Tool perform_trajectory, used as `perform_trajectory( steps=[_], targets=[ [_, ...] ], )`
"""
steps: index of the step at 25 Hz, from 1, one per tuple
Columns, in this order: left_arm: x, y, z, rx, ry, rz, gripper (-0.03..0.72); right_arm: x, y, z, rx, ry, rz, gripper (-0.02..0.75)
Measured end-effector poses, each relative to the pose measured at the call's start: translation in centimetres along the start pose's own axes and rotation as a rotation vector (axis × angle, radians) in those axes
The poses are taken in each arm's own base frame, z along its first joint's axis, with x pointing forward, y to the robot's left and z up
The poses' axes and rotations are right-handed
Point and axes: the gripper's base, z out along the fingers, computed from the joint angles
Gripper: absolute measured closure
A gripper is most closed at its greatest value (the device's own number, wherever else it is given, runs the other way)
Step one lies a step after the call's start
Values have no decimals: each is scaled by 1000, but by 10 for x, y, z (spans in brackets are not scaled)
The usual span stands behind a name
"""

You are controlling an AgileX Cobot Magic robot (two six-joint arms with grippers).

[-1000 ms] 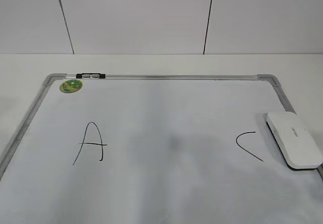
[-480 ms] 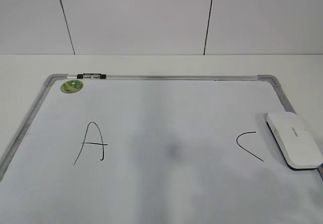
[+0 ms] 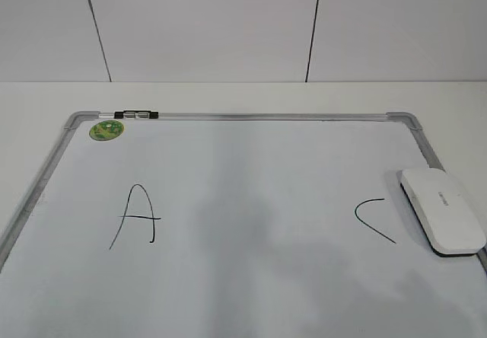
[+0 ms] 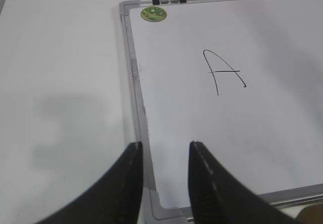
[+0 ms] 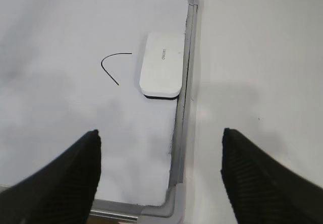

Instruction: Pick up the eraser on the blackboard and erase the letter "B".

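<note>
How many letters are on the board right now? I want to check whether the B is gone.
2: the "A" left of centre, and the "C" beside the eraser at right. No "B" shows.

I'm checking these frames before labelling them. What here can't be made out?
- Eraser: its small grey marking is too small to read in the exterior and right wrist views.
- Blackboard: near edge cut off by the exterior frame.
- Green sticker: print too small, left wrist view.
- No "B" shows between "A" and the curved stroke.
</note>
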Motion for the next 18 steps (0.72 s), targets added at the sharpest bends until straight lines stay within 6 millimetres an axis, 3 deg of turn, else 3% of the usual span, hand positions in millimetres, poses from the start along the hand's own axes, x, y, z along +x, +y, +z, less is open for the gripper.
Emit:
perform_trajectory(
  steps=[18],
  targets=[
    [0, 2, 1, -16, -6, 7, 452, 6, 0, -2, 11, -4, -8, 166]
  ],
)
